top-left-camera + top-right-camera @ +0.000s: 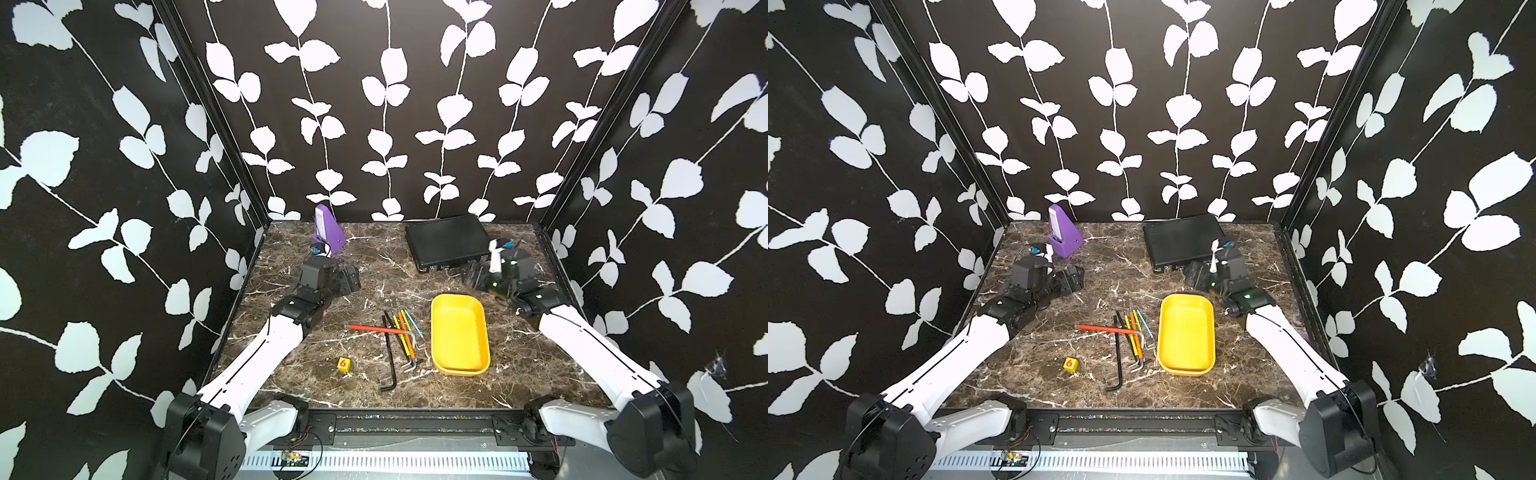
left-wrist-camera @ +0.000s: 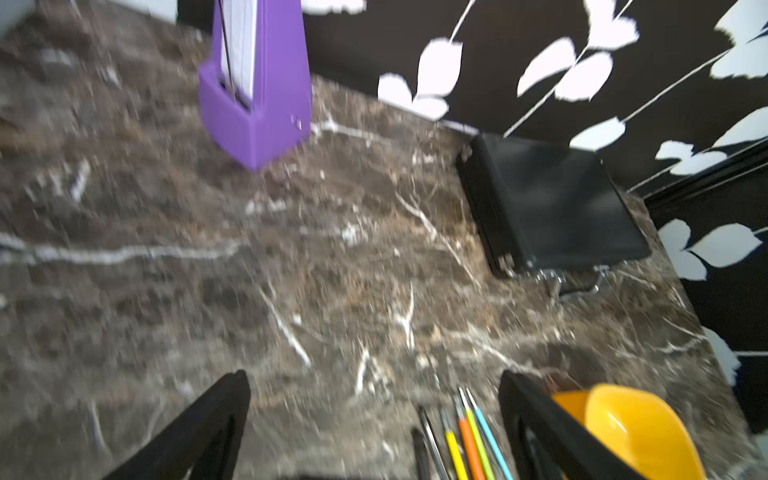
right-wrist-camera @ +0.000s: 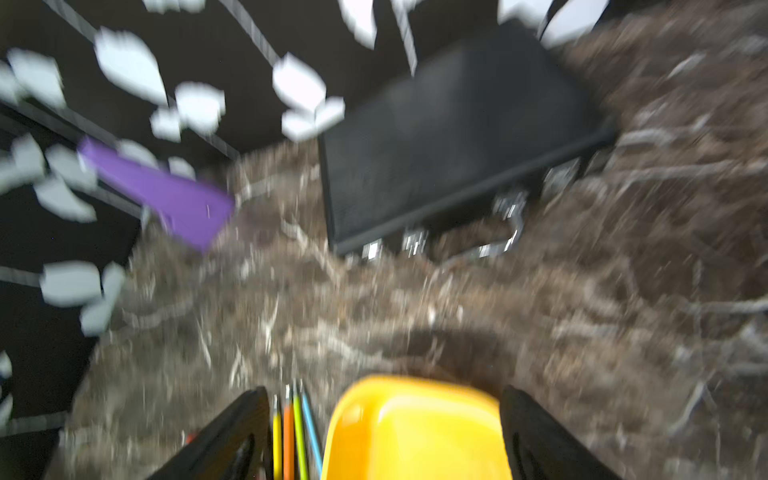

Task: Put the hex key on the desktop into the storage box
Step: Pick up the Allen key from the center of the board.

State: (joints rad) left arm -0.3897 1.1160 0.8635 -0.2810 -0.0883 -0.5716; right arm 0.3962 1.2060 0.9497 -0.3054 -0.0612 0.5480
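Several hex keys lie mid-desktop (image 1: pixel 519 365): a red one (image 1: pixel 376 329) crosswise, a long black one (image 1: pixel 390 357), and a yellow, orange, green and blue bundle (image 1: pixel 407 334). Just right of them the yellow storage box (image 1: pixel 457 332) stands empty. My left gripper (image 1: pixel 351 278) hovers behind and left of the keys; the left wrist view shows it (image 2: pixel 374 382) open and empty, with key tips (image 2: pixel 465 432) below. My right gripper (image 1: pixel 471 276) hangs behind the box. In the blurred right wrist view it (image 3: pixel 384 392) is open, with the box (image 3: pixel 415 428) beneath.
A purple metronome (image 1: pixel 326 228) stands at the back left. A flat black briefcase (image 1: pixel 446 241) lies at the back right, close behind my right gripper. A small yellow die (image 1: pixel 343 365) with a red 6 sits front left of the keys. Patterned walls enclose three sides.
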